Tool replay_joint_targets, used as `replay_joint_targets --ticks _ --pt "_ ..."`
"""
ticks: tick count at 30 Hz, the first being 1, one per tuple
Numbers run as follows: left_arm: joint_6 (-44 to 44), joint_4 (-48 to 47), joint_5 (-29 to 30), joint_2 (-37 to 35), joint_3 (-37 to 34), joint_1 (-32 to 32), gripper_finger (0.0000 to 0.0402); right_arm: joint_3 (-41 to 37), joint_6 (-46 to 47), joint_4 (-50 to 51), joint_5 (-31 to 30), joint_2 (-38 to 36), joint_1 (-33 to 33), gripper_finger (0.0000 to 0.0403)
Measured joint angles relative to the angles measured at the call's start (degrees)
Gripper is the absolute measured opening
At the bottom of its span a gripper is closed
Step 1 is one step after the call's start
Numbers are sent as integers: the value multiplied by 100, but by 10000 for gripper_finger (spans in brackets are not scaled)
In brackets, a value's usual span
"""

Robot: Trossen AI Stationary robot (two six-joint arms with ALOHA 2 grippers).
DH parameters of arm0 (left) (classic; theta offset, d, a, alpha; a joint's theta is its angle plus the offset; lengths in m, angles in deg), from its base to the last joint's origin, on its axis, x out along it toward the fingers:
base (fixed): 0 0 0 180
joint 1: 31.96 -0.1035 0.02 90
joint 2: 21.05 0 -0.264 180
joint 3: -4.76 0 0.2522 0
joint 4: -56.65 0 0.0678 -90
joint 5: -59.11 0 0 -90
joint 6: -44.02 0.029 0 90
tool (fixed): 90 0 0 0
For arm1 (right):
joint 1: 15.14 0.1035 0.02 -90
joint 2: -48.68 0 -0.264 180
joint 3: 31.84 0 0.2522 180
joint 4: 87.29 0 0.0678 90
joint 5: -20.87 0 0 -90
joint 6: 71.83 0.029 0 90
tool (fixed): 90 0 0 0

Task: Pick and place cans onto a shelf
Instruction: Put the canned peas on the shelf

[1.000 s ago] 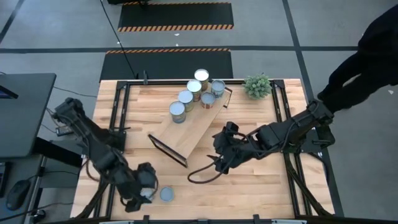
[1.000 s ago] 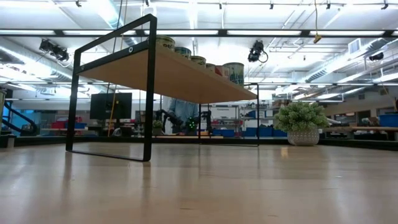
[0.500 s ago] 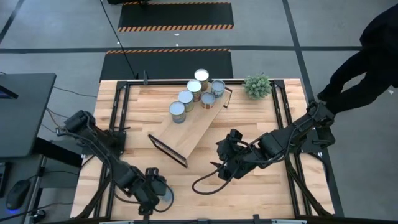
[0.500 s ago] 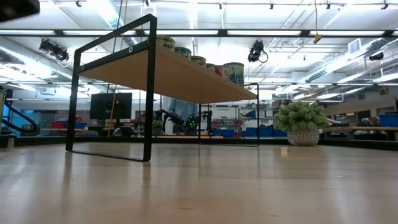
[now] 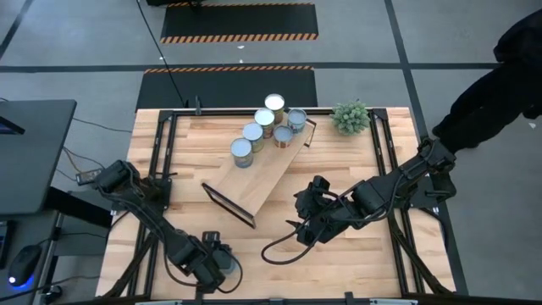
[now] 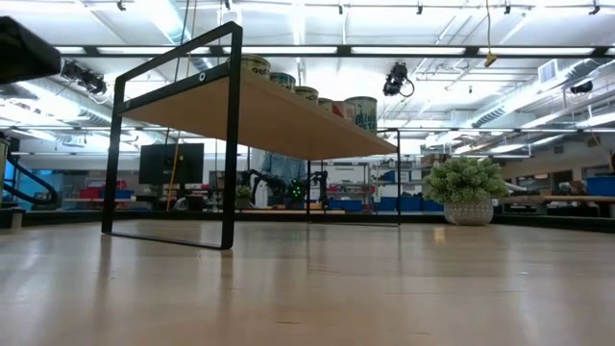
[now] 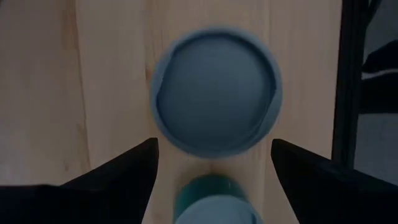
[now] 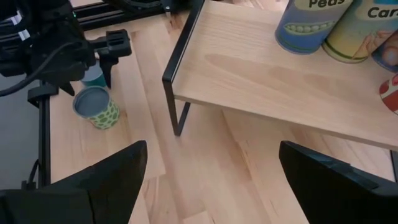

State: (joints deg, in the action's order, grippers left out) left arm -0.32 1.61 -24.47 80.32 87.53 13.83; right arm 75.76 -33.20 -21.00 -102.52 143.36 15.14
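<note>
The shelf (image 5: 258,180) is taken as the landmark: a long light-wood board on thin black frame legs, set at an angle across the middle of the table (image 5: 339,263). Six cans (image 5: 265,129) are seen standing in a tight cluster on the shelf's far end, their shiny round tops showing from above. In the low view the same board (image 6: 259,111) is seen from below, with the row of cans (image 6: 309,94) along its upper edge.

A seventh can (image 8: 96,107), green-spotted with a grey round top, is seen upright on the table, well apart from the shelf and off its near end, close to the table's near edge. The left gripper (image 5: 213,263) is held directly above this can; in the left wrist view the can's top (image 7: 214,90) is seen between the two dark fingers (image 7: 124,174), which are spread wide on either side of it and are not touching it. From the right wrist view the left gripper (image 8: 106,53) is seen just beside the can.

The right gripper (image 5: 306,222) is held over bare table beside the shelf's near end, and its fingers (image 8: 118,174) are parted with nothing between them.

A small potted plant (image 5: 351,116) is seen near the shelf's far end, by the table's far right corner.
</note>
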Motion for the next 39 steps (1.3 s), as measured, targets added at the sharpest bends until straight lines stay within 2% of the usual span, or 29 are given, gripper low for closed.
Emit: replay_joint_targets --ticks 4,18,27,39 --pt "111 136 230 1 0 -27 318 0 0 -2 1 0 0 372" --pt "497 1004 334 531 -7 -137 318 0 38 -4 197 -2 0 372" --pt "902 1473 628 557 -7 -139 316 0 42 -2 201 -2 0 372" --pt "960 1528 974 557 -7 -159 279 0 170 14 203 -2 2 372"
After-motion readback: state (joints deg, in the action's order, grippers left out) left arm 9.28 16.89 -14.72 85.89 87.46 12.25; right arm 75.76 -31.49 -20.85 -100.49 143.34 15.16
